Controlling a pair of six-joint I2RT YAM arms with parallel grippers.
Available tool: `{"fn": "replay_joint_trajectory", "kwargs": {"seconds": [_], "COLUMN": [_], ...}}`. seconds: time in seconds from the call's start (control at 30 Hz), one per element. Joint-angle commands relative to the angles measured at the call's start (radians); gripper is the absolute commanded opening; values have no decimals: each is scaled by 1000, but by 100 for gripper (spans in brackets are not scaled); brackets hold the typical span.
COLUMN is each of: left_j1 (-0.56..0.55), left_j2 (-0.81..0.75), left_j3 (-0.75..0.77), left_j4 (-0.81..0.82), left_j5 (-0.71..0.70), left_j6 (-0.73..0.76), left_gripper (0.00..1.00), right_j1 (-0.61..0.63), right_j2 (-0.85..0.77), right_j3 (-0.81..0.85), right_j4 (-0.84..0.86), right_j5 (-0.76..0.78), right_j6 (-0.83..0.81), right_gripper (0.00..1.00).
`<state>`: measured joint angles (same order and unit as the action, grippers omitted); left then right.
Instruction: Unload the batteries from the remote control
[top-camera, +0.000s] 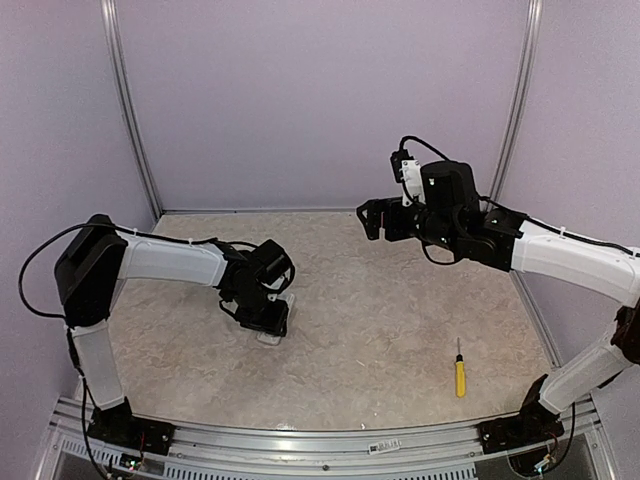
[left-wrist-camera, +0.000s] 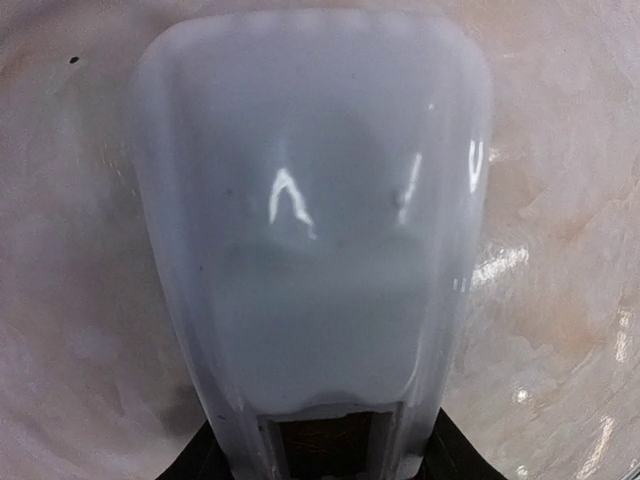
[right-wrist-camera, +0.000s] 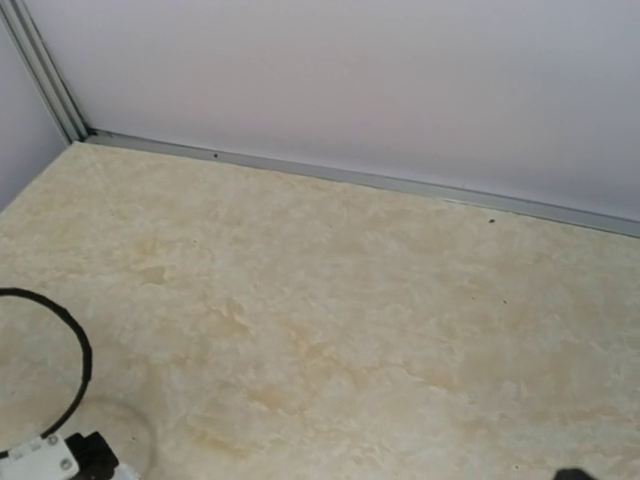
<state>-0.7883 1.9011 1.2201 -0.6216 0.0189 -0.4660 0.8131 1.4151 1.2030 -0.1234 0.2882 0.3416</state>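
The white remote control fills the left wrist view, back side towards the camera, with its dark reddish recess at the bottom edge. My left gripper is low over the table and shut on the remote, its black fingers on either side. In the top view only small white parts of the remote show under it. No batteries show. My right gripper is raised at the back right, open and empty. Only a dark fingertip shows in the right wrist view.
A yellow-handled screwdriver lies on the table at the front right. Pale walls with metal corner posts enclose the marbled table. The left arm's black cable loops into the right wrist view.
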Motion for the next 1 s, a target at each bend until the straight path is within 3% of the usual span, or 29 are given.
{"fn": "replay_joint_trajectory", "kwargs": {"seconds": [0.0, 0.2, 0.27, 0.3, 0.47, 0.67, 0.87, 0.97], "left_j1": [-5, -6, -6, -6, -5, 72, 279, 347], "left_j2": [41, 31, 21, 10, -61, -315, -568, -656], "left_j3": [5, -3, 3, 7, 47, 25, -147, -278], "left_j4": [-8, -9, -20, -27, -65, -24, 195, 375], "left_j5": [3, -4, -9, -13, -71, -211, -457, -664], "left_j6": [-12, -8, -4, -1, 7, 55, 152, 267], "left_gripper": [48, 75, 95, 98, 99, 98, 98, 99], "right_j1": [-4, -4, -3, -4, -4, -48, -218, -289], "right_j2": [15, 6, 4, 3, -6, -60, -181, -211], "right_j3": [-11, -23, -26, -25, -24, -33, -209, -320], "right_j4": [-42, -48, -53, -55, -56, -102, 36, 144], "right_j5": [27, 49, 59, 64, 101, 269, 300, 332], "right_j6": [9, 2, -4, -8, -37, -82, -153, -227], "right_gripper": [99, 100, 100, 100, 100, 100, 100, 99]}}
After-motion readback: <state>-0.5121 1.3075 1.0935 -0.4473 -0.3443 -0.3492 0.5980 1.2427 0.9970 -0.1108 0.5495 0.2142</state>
